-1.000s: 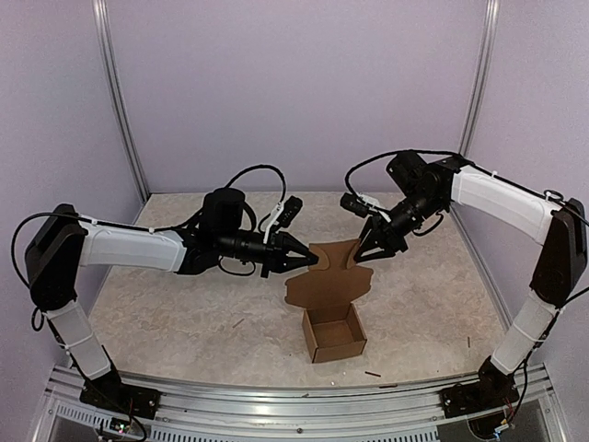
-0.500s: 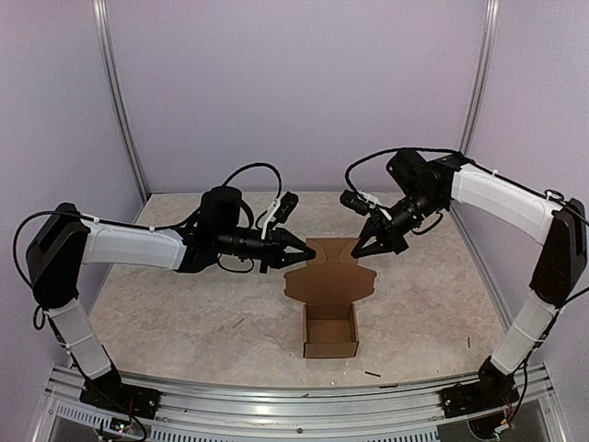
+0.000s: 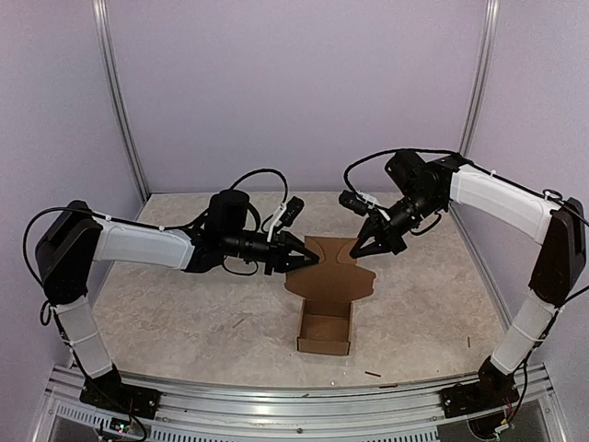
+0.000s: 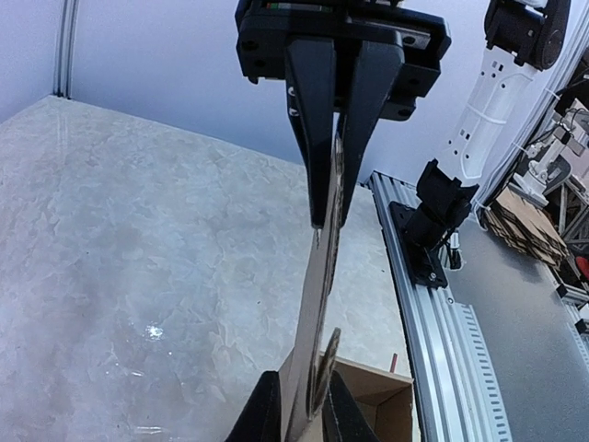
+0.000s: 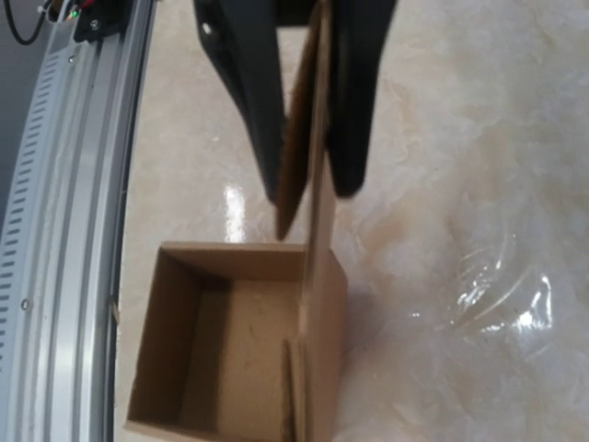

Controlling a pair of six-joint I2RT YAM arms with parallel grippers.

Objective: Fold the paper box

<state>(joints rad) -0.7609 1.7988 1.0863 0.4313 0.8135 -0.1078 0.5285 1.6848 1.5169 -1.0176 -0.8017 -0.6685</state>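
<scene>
Box (image 3: pixel 324 327) mid-table, lid (image 3: pixel 329 274) raised. Right gripper (image 3: pixel 359 250) clamped on lid edge; left gripper (image 3: pixel 311 261) straddling it, barely parted, grip unclear. Risk: lid twisting, creasing or tearing under uneven pull.

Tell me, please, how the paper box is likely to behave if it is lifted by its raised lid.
The paper box probably lifts lightly: it is thin, empty card. Its lid, pinched by the right pincer, looks sheet-thin edge-on, so it may flex or hinge at the crease. Pushed, it would likely slide on the smooth table.
</scene>
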